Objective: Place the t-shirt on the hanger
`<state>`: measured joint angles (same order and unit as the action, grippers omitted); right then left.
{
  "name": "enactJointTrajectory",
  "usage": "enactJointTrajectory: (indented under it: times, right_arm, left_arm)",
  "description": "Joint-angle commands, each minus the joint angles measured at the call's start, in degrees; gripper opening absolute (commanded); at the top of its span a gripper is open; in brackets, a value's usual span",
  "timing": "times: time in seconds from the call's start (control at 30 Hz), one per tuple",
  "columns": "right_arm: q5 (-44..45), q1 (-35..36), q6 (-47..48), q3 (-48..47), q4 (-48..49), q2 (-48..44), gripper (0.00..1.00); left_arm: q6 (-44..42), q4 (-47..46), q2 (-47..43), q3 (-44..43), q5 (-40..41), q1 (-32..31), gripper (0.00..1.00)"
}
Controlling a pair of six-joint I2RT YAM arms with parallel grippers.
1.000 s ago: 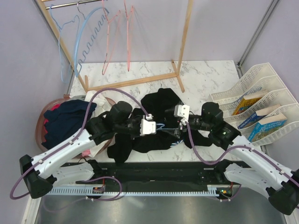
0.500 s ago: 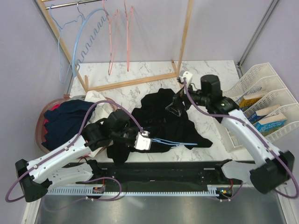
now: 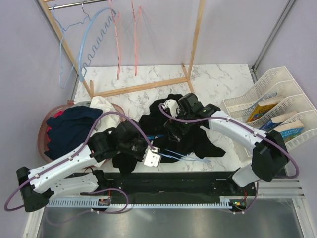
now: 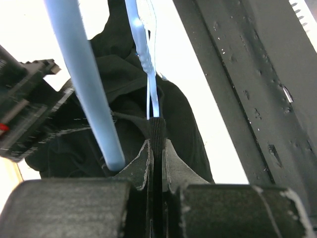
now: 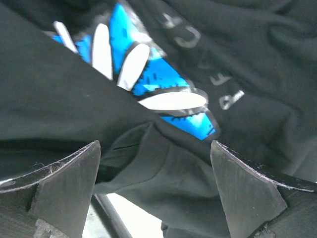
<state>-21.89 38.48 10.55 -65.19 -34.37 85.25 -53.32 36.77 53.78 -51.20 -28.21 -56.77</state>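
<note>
**A:** Where does the t-shirt sit?

**B:** The black t-shirt (image 3: pixel 151 121) lies crumpled about mid-bench on the marble bench (image 3: pixel 218 79), between the two arms. In the right wrist view its white-and-blue print (image 5: pixel 148 84) faces up, and a fold cuts across it.

**A:** And the hanger?

**B:** The light-blue wire hanger (image 3: pixel 185 154) is held up in the air above the near edge of the shirt. The left tool (image 4: pixel 157 148) is clamped tight on the thin wire. I cannot tell whether any part of the hanger is already inside the fabric.

**A:** Right side?

**B:** The right tool (image 5: pixel 154 148) is spread wide just over a fold below the print, with nothing between its fingers.

**A:** Handling notes on the shirt?

**B:** These are judgements only.
- The shirt is light and limp, with no shape of its own, so it will sag from whatever point is lifted.
- A pinch in mid-body would likely bring up several layers in a bundle.
- A better hold is a single layer at a hem or the collar edge, so the opening can be drawn over a hanger arm.
- The fold under the right tool may be such an edge, but that is not certain.

**A:** The hanger?

**B:** It is light, springy and smooth, so the wire may twist in the pinch. Expect it to swing when loaded with cloth.
</note>
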Motion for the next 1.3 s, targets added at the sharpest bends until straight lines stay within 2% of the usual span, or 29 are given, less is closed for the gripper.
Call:
enactJointTrajectory:
  times: [0.0, 0.1, 0.2, 0.23, 0.3, 0.33, 0.4, 0.43, 0.47, 0.63, 0.73, 0.97, 1.07, 1.2, 1.23, 1.27]
  right_arm:
    - [7.02, 1.42, 0.61, -1.87, -0.43, 2.11, 0.98]
    - [9.58, 2.04, 1.67, -0.03, -0.17, 3.25, 0.95]
    - [11.51, 1.95, 2.29, 0.67, 0.53, 4.22, 0.81]
    - [13.0, 1.95, 2.37, 0.68, 0.79, 4.31, 0.67]
    - [14.85, 1.78, 2.37, 0.85, 0.71, 3.78, 0.54]
    - [16.16, 1.51, 2.29, 1.11, 0.53, 2.65, 0.41]
    - [16.88, -0.32, 1.94, 1.81, 0.1, 0.54, 0.23]
    - [16.97, -1.29, 1.93, 1.91, -0.26, -0.08, 0.09]
    - [16.62, -2.26, 1.85, 2.08, -0.52, -0.78, 0.02]
    - [14.78, -9.03, 2.29, 3.84, -1.31, -5.27, 0.0]
    - [12.67, -10.53, 2.64, 4.02, -1.58, -6.94, 0.0]
    - [12.13, -10.97, 0.09, 5.42, -1.49, -12.39, 0.0]
    - [13.36, -11.23, -0.7, 6.65, -1.49, -13.88, 0.0]
    - [13.89, -12.46, -0.7, 7.0, -1.32, -14.94, 0.0]
    - [13.46, -12.72, -0.7, 7.09, -1.14, -14.94, 0.0]
    - [13.02, -12.73, -0.53, 7.18, -0.7, -14.85, 0.0]
  left_arm:
    - [-2.14, -1.09, -0.69, -2.76, 1.04, -0.44, 0.02]
    - [-1.0, -1.09, -0.78, -2.85, 1.57, -0.44, 0.02]
    - [-0.03, -1.18, -0.87, -2.94, 1.84, -0.44, 0.02]
    - [0.93, -1.18, -0.78, -3.03, 2.27, -0.44, 0.02]
    - [2.07, -1.18, -0.87, -3.21, 4.12, -0.44, 0.02]
    - [3.21, -1.09, -1.48, -3.2, 4.82, -0.44, 0.02]
    - [4.88, -1.44, -2.36, -2.5, 7.89, -0.36, 0.02]
    - [7.42, -1.62, -2.62, -2.33, 9.12, -0.36, 0.02]
    - [8.92, -1.88, -3.24, -2.06, 11.48, -0.01, 0.02]
    - [18.42, -3.46, -6.58, -1.01, 16.25, 1.48, 0.02]
    - [18.25, -3.55, -8.25, -0.31, 15.64, 2.11, 0.02]
    - [23.17, -8.21, -8.78, 0.04, 28.01, 2.98, 0.02]
    - [21.42, -10.14, -9.83, 2.68, 33.11, 2.98, 0.02]
    - [19.22, -9.1, -10.8, 3.83, 32.7, 2.9, 0.02]
    - [18.7, -6.04, -11.24, 3.22, 29.73, 2.98, 0.02]
    - [17.73, -5.06, -13.07, 3.39, 21.09, 2.98, 0.02]
